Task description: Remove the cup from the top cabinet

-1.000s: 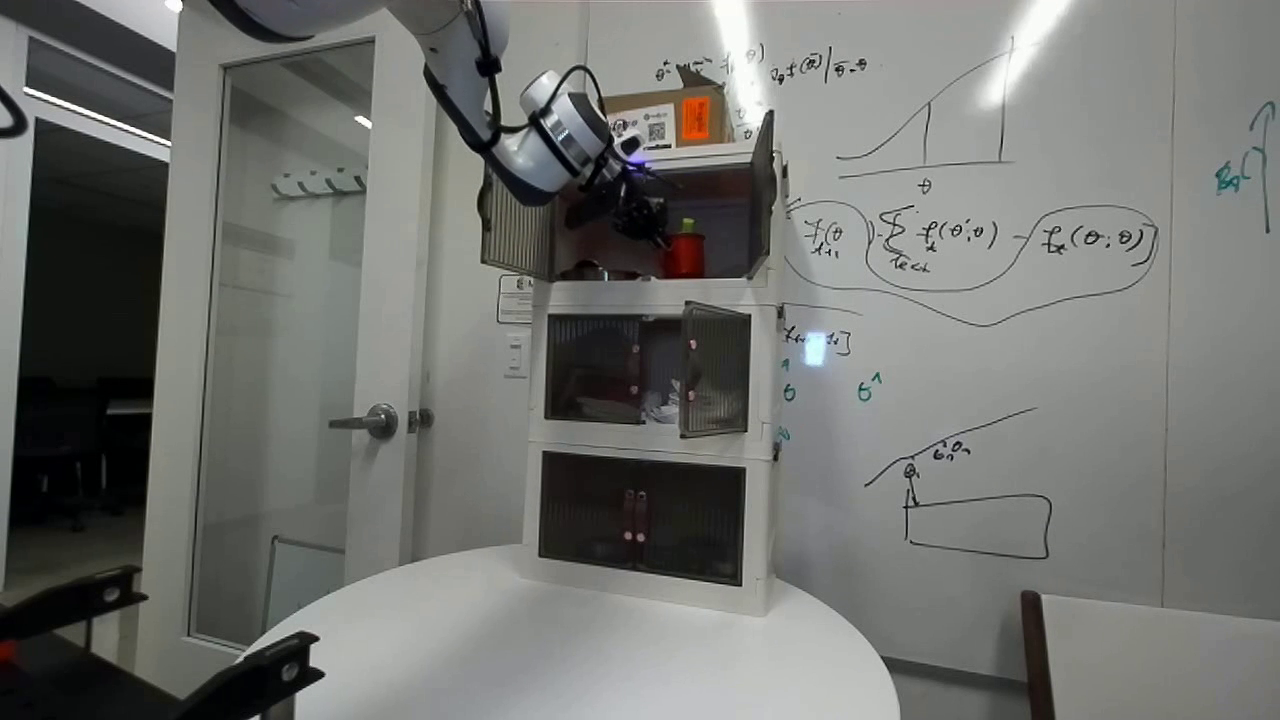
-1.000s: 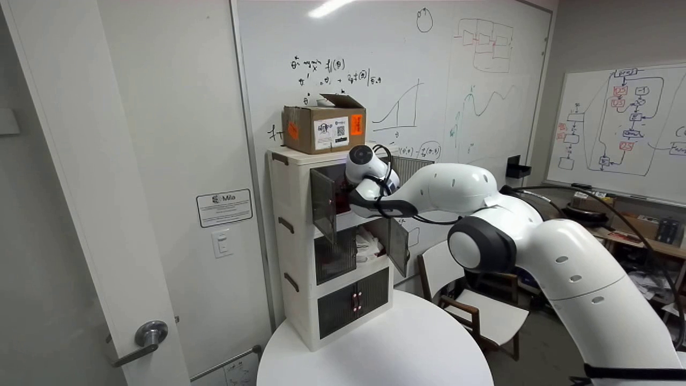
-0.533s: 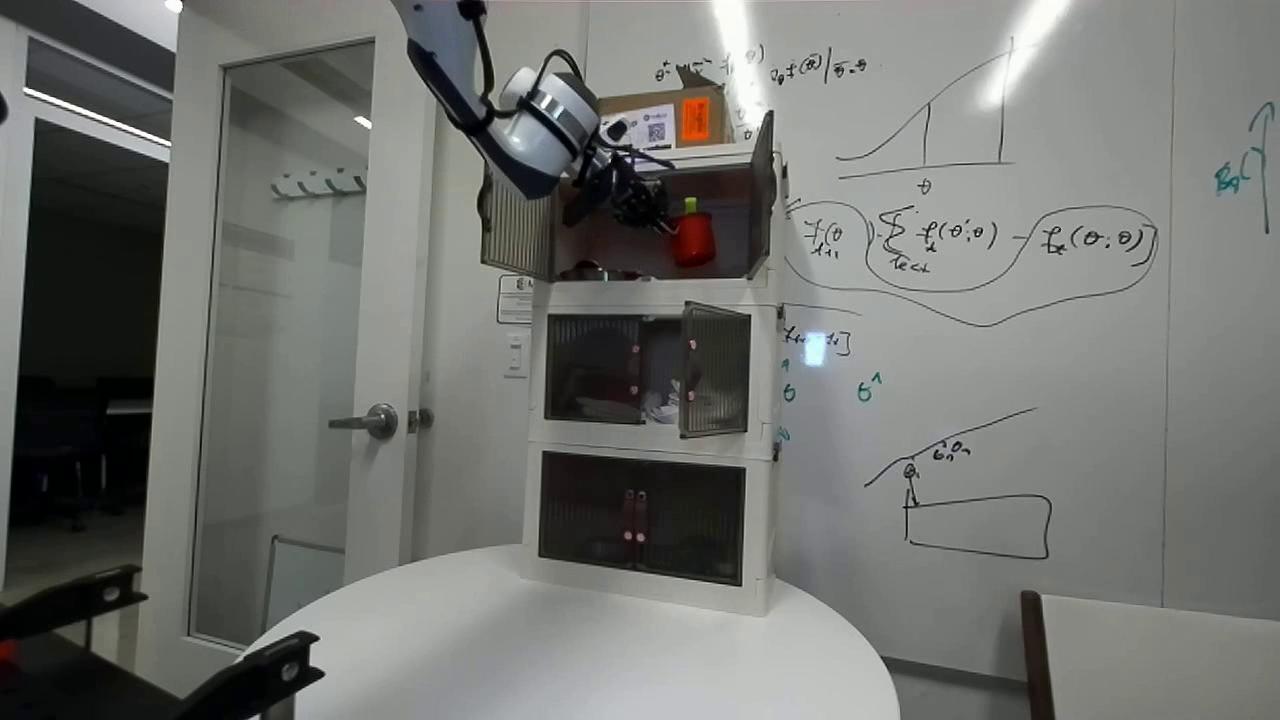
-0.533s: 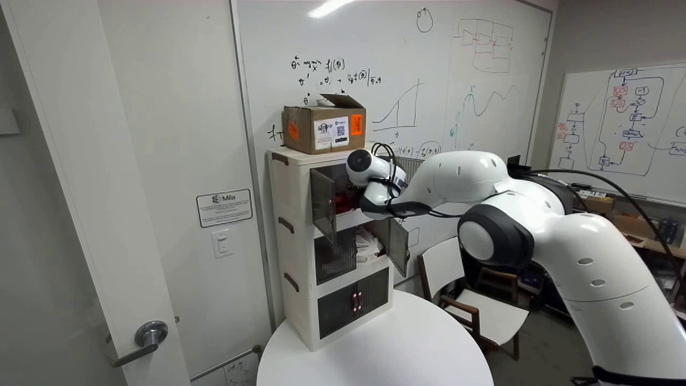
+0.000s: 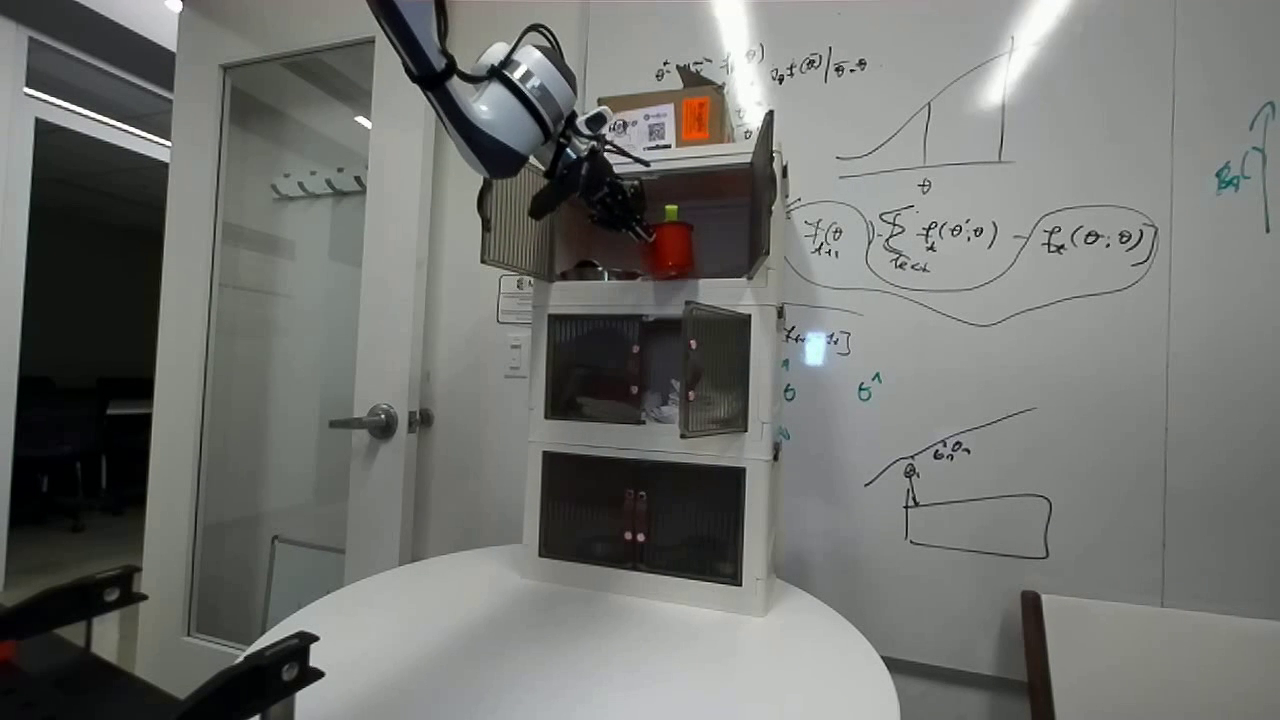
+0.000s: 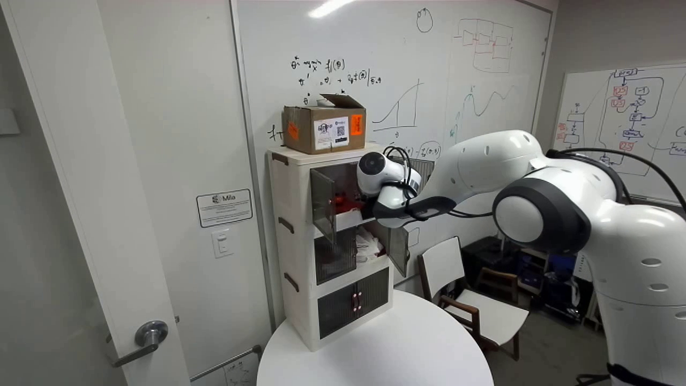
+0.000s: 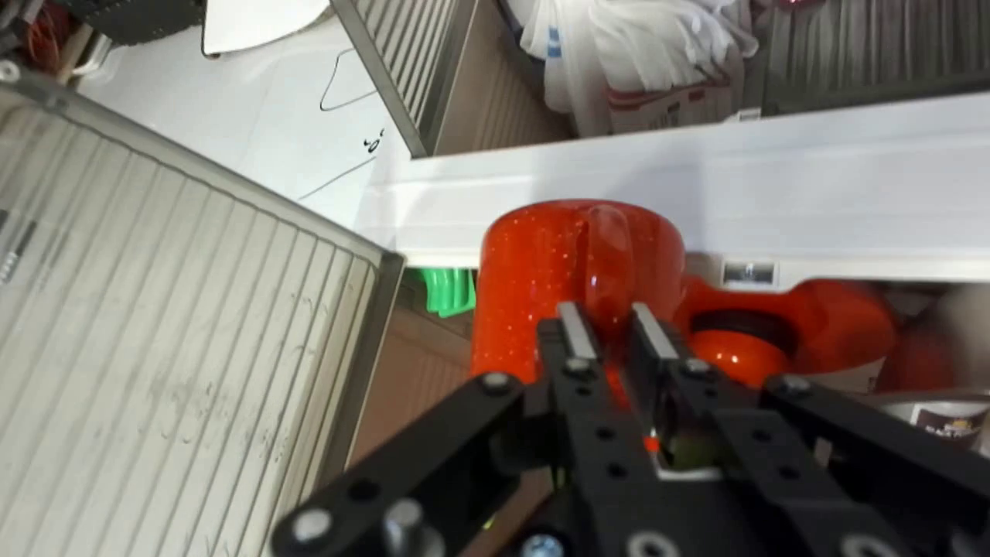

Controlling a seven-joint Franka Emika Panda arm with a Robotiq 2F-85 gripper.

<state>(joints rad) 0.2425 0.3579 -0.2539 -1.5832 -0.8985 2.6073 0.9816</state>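
Note:
The cup [image 5: 672, 250] is a small red mug at the front opening of the top cabinet [image 5: 650, 292]. It stands about upright and looks at or just past the front lip. In the wrist view the cup [image 7: 518, 286] overlaps the white lip, its handle toward me. My gripper [image 5: 643, 236] reaches in from the left in an exterior view. In the wrist view the gripper [image 7: 607, 321] has its fingers on both sides of the handle, shut on it. In an exterior view the arm [image 6: 391, 182] hides the gripper. Both top doors are open.
The open ribbed door [image 7: 186, 325] is close beside the cup. Another red item [image 7: 742, 352] and a can [image 7: 943, 418] sit in the top cabinet. A cardboard box [image 6: 324, 128] stands on top. A middle door [image 5: 715, 370] is open. A round white table [image 5: 560, 650] lies below.
The cup was lifted and tilted half a second ago; now it is upright, slightly lower, further left and nearer the front. The arm has drawn back from the cabinet with the gripper on the handle.

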